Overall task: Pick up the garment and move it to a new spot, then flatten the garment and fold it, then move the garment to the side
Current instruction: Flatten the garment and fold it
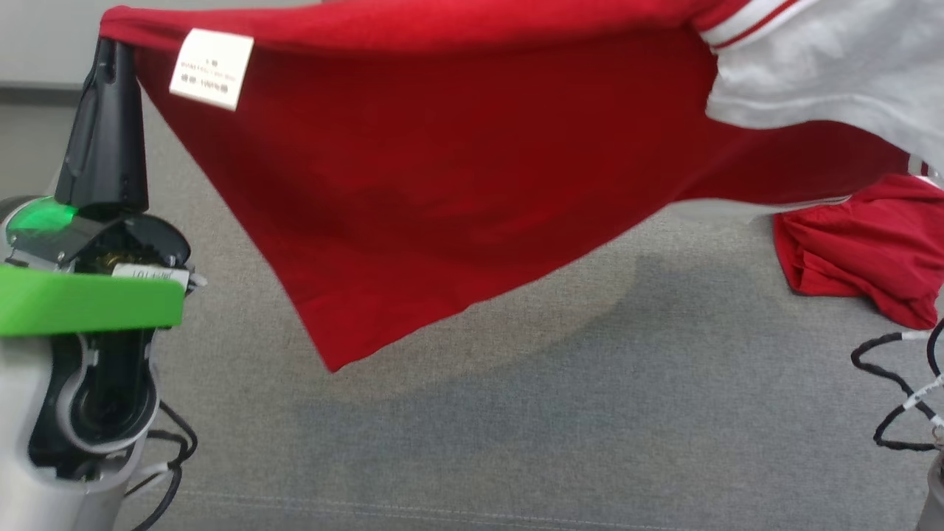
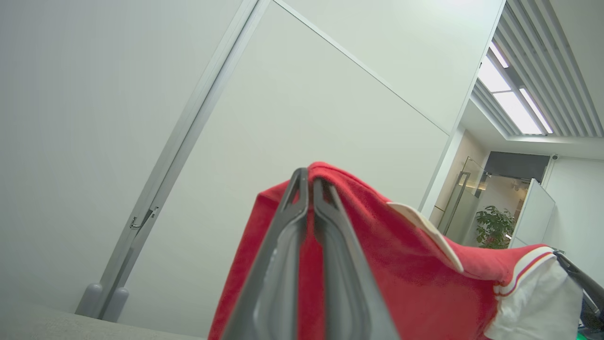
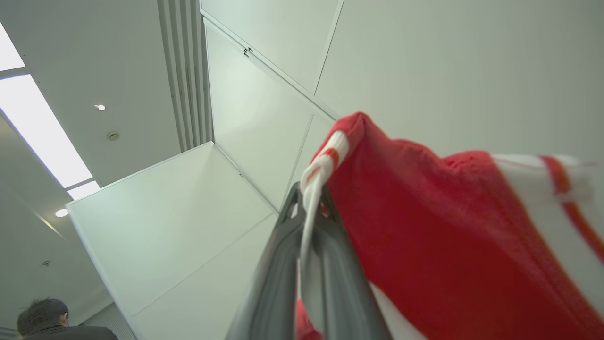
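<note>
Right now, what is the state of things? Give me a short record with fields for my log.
garment: red garment, held up and spread between both grippers, lower corner hanging above the grey surface
left gripper: shut on the red top edge, near the white label
right gripper: shut on the striped cuff
task stage: lifted, not yet flattened or folded
other: red cloth heap on the surface at right; cannot tell whether it is a separate item
</note>
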Controlling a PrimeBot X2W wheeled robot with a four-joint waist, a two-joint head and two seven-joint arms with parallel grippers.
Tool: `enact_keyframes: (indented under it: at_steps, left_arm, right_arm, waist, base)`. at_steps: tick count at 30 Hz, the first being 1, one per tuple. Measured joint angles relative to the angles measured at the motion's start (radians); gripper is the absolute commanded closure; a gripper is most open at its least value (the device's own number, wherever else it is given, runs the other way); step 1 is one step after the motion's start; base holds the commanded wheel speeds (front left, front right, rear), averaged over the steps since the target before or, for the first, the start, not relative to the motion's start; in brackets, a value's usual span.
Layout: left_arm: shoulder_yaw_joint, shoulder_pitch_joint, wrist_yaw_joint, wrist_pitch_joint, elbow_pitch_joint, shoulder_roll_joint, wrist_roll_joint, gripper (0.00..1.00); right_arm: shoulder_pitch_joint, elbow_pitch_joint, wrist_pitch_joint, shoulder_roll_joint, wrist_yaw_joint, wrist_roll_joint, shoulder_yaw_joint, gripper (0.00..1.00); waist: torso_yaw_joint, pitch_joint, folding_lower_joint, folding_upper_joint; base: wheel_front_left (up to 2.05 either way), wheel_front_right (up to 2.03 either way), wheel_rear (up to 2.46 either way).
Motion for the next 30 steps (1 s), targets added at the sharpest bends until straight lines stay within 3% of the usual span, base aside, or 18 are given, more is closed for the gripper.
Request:
enact_keyframes:
  at_steps: [3,9,13,18,21,26,30]
  left_arm:
    - [0.028,0.027,0.02,0.049,-0.138,0.041,-0.031,1.0]
    - [0.099,0.061,0.036,0.131,-0.261,0.091,-0.066,1.0]
    - [0.124,0.081,0.036,0.213,-0.269,0.118,-0.132,1.0]
    - [0.167,0.081,0.038,0.305,-0.108,0.129,-0.216,1.0]
    - [0.151,0.034,0.039,0.365,0.016,0.12,-0.245,1.0]
    - [0.119,-0.156,0.04,0.429,0.223,0.072,-0.267,1.0]
    - [0.089,-0.366,0.04,0.436,0.329,0.033,-0.186,1.0]
  right_arm:
    - [0.052,-0.066,-0.002,0.001,0.0,0.082,0.008,1.0]
    - [0.169,-0.11,-0.003,0.001,0.0,0.187,0.03,1.0]
    - [0.272,-0.025,0.025,0.002,0.0,0.199,0.094,1.0]
    - [0.277,0.159,0.045,0.006,0.0,0.179,0.169,1.0]
    - [0.189,0.298,0.019,0.006,0.0,0.131,0.17,1.0]
    - [-0.083,0.504,-0.098,0.004,0.0,0.083,0.147,1.0]
    - [-0.356,0.628,-0.224,0.002,0.0,0.068,0.107,1.0]
  waist:
    - [-0.02,-0.027,0.0,0.0]
    - [-0.064,-0.038,0.0,0.0]
    - [-0.083,-0.008,0.0,0.0]
    - [-0.087,0.05,0.0,0.0]
    - [-0.08,0.091,0.0,0.0]
    - [-0.057,0.159,0.0,0.0]
    - [-0.032,0.213,0.0,0.0]
  base:
    - [0.0,0.0,0.0]
    - [0.0,0.0,0.0]
    - [0.0,0.0,0.0]
    - [0.0,0.0,0.0]
    - [0.0,0.0,0.0]
    - [0.0,0.0,0.0]
    - [0.0,0.0,0.0]
